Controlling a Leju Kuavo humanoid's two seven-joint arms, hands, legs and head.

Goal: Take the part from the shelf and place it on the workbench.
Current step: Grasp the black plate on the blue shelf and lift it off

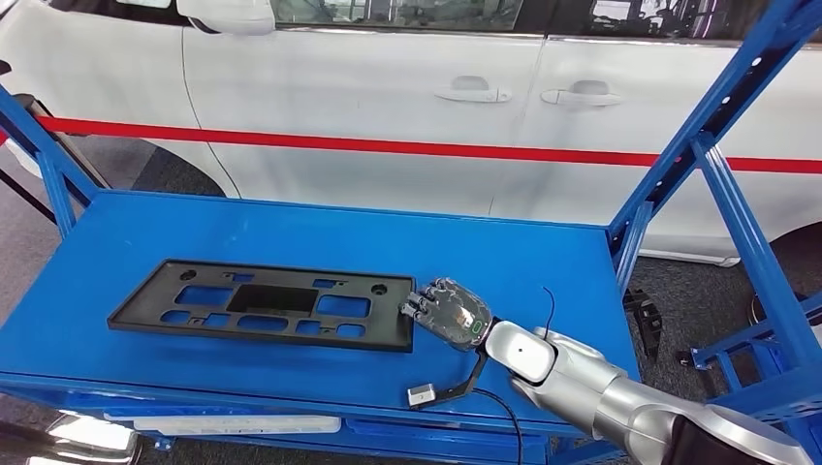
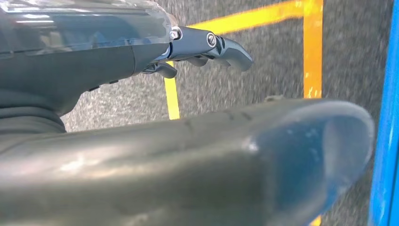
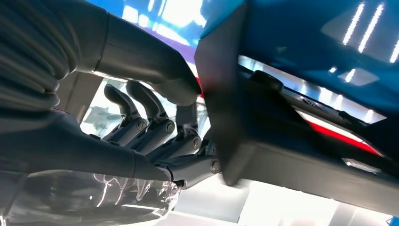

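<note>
A flat black frame-shaped part [image 1: 262, 305] with several cut-outs lies flat on the blue shelf [image 1: 339, 232]. My right hand [image 1: 451, 315] sits at the part's right end. In the right wrist view the thumb [image 3: 155, 70] touches the end face of the part [image 3: 282, 141], and the curled fingers [image 3: 188, 146] lie against the same end. Whether the hand really grips it is unclear. My left hand [image 2: 141, 94] hangs over grey floor, its thumb [image 2: 282, 155] and fingers [image 2: 230, 47] apart with nothing between them.
A white car [image 1: 388, 97] behind a red barrier tape stands close behind the shelf. Blue slanted shelf posts [image 1: 717, 126] rise on the right, another on the left [image 1: 44, 165]. My right wrist camera on its black bracket is near the shelf's front edge. Yellow lines [image 2: 313, 47] mark the floor.
</note>
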